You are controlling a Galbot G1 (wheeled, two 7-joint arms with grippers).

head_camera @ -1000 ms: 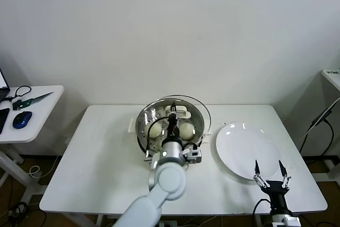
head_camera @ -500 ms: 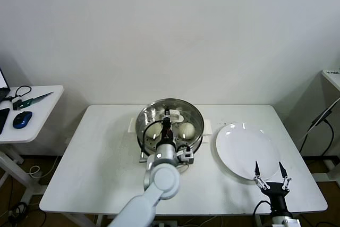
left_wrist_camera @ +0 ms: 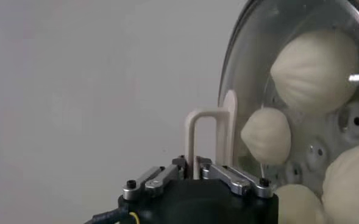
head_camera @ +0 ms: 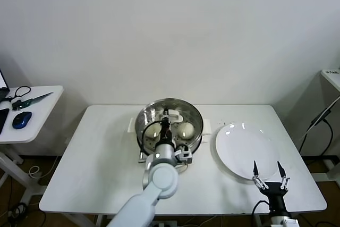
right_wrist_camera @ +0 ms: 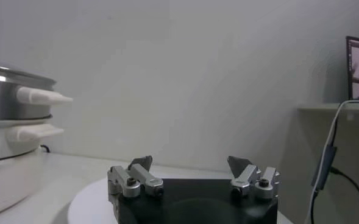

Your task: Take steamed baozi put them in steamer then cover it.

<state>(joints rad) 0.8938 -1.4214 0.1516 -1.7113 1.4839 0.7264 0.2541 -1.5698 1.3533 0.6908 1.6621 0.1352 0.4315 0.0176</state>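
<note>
The steamer (head_camera: pixel 145 136) stands at the table's middle back on its cream base. The glass cover (head_camera: pixel 186 111) lies over the pot, lined up with its rim. My left gripper (head_camera: pixel 166 120) is shut on the cover's cream handle (left_wrist_camera: pixel 207 141), as the left wrist view (left_wrist_camera: pixel 192 165) shows. Through the glass I see the baozi (left_wrist_camera: pixel 316 70), a second (left_wrist_camera: pixel 266 135), a third (left_wrist_camera: pixel 351 179), and part of another at the edge; two show in the head view (head_camera: pixel 153 130). My right gripper (head_camera: pixel 268 173) is open and empty at the front right, over the plate's near edge, and also shows in the right wrist view (right_wrist_camera: pixel 191 163).
A flat white plate (head_camera: pixel 241 147) lies right of the steamer. The steamer's side handle (right_wrist_camera: pixel 42 96) shows in the right wrist view. A side table (head_camera: pixel 37 115) with a blue mouse and scissors stands at the far left. A shelf (head_camera: pixel 333 75) is at the far right.
The cover, held by my left gripper, has moved from an offset to the right to sit lined up over the pot. The right arm has barely moved.
</note>
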